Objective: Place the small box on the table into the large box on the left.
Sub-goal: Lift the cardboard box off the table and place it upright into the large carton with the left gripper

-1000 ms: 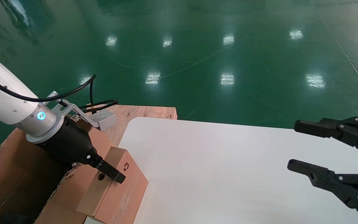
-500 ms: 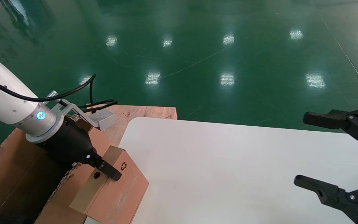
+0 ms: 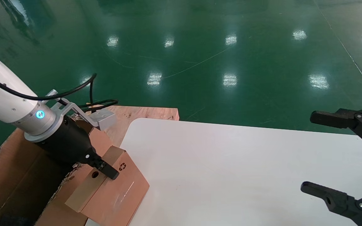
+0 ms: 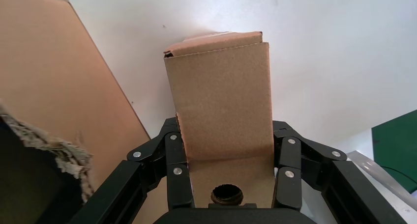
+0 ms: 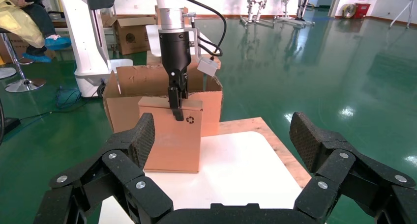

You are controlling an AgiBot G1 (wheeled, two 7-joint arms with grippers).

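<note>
The small box [image 3: 115, 196] is a brown carton with a round hole and a recycling symbol. It stands at the left edge of the white table [image 3: 231, 169], leaning against the large box [image 3: 14, 175]. My left gripper [image 3: 109, 173] is shut on the small box's top end, one finger on each side. In the left wrist view the fingers [image 4: 176, 155] clamp the small box [image 4: 219, 96] beside the large box's ragged flap [image 4: 44, 81]. My right gripper [image 3: 308, 151] is open and empty over the table's right side. The right wrist view shows the small box [image 5: 172, 140] before the large box [image 5: 147, 81].
A raw wooden board [image 3: 146, 112] juts out behind the table's far left corner. Green glossy floor lies beyond. The right wrist view shows a white robot stand [image 5: 91, 37], another carton [image 5: 130, 35] and a seated person in yellow [image 5: 19, 17] far behind.
My left gripper has drawn the small box a little left toward the large box, tilting it more. My right gripper has opened wider and pulled back to the right.
</note>
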